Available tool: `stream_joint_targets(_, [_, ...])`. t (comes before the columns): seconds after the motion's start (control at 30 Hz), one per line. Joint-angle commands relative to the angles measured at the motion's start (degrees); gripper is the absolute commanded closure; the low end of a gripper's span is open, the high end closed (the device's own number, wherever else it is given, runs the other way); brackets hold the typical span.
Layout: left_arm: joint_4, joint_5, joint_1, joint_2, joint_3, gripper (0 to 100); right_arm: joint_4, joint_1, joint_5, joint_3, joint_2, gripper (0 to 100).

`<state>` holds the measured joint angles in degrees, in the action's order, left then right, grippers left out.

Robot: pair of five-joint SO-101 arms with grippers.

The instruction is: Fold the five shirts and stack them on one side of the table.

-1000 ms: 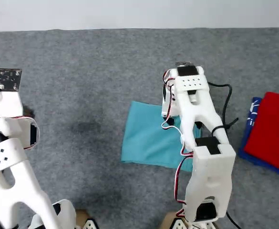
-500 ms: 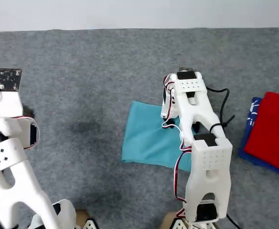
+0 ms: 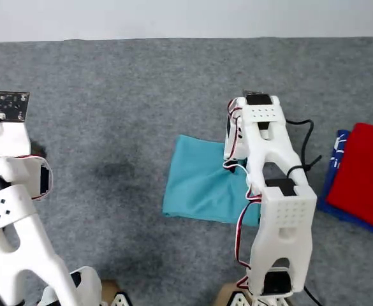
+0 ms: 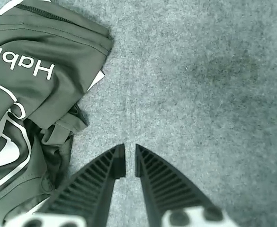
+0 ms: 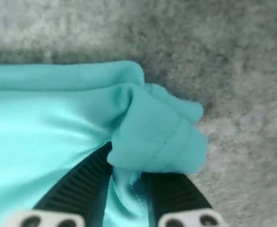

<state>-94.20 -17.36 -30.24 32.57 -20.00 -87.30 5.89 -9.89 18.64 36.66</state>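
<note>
Teal shirt (image 5: 58,118) fabric is bunched in the right end effector (image 5: 126,171), which is clenched on one corner. The rest lies flat on the grey table (image 3: 109,95). At the table's right edge, one red shirt (image 3: 365,169) lies on one blue shirt (image 3: 339,150). The left end effector (image 4: 130,158), fingers nearly together and grasping nothing, hovers just beside one crumpled dark green shirt (image 4: 29,94).

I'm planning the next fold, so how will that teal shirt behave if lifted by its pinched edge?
Probably floppy: the teal shirt bunches into soft folds at the right jaws. Likely light, since it lies thin and flat. Lifted, it may drape and unfold.
</note>
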Motion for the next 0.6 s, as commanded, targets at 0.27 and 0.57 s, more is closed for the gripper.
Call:
stream_joint_targets(0.27, [-0.26, -0.53, -0.09, 1.14, 1.71, 95, 12.88, 0.66, 37.63, 19.16, -1.27, 98.8])
stream_joint_targets(0.57, [-0.53, -0.53, -0.09, 1.14, 1.63, 95, 13.49, 1.89, 56.70, 35.43, 14.29, 98.2])
